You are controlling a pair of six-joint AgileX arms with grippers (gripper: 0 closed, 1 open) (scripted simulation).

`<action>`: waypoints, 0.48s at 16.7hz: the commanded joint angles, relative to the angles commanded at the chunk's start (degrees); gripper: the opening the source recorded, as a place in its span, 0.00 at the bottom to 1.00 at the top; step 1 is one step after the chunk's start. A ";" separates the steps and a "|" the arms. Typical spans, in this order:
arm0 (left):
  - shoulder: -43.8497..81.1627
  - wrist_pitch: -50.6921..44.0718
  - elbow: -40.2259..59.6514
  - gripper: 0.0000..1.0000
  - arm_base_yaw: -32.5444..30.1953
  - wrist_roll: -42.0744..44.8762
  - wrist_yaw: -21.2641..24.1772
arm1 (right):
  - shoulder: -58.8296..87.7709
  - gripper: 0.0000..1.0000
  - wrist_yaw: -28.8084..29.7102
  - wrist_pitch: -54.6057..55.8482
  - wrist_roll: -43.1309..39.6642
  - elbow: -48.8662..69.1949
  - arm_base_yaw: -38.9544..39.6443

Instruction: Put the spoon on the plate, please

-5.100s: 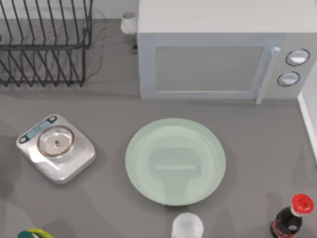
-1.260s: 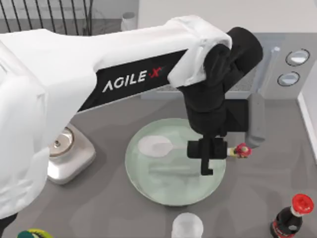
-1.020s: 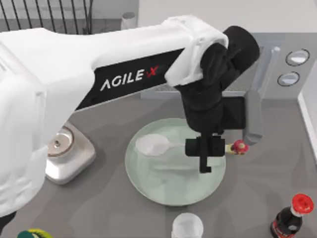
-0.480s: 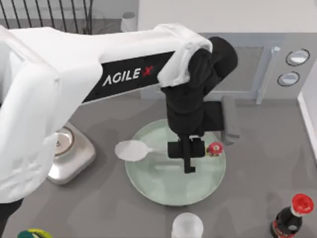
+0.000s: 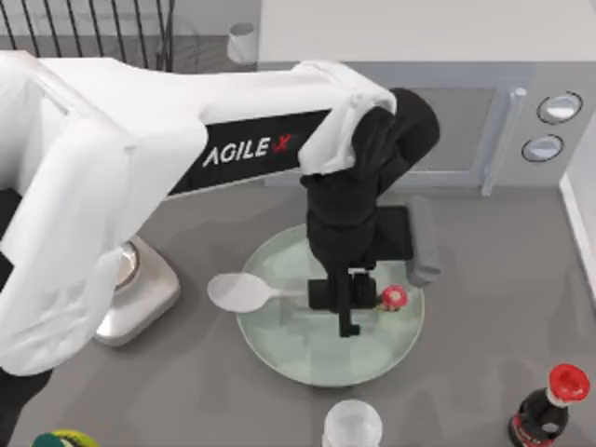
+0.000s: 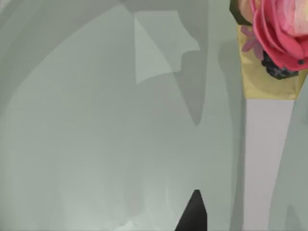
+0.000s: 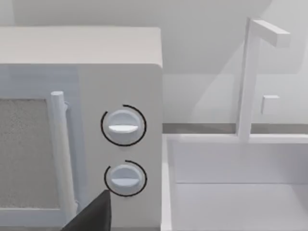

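left gripper [image 5: 346, 300] is seen pointing down over the plate [image 5: 289, 340], fingers clamped on the thin handle | spoon [image 5: 240, 292] is held level (flat oval bowl past the plate's left rim, red knob above the plate) | plate is round, glossy, pale green | right gripper: microwave [image 7: 82, 120] is faced, fingers cannot be told
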 joint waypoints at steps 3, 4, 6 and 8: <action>0.00 0.00 0.00 0.30 0.00 0.00 0.00 | 0.00 1.00 0.00 0.00 0.00 0.00 0.00; 0.00 0.00 0.00 0.38 0.00 0.00 0.00 | 0.00 1.00 0.00 0.00 0.00 0.00 0.00; 0.00 0.00 0.00 0.53 0.00 0.00 0.00 | 0.00 1.00 0.00 0.00 0.00 0.00 0.00; 0.00 0.00 0.00 0.68 0.00 0.00 0.00 | 0.00 1.00 0.00 0.00 0.00 0.00 0.00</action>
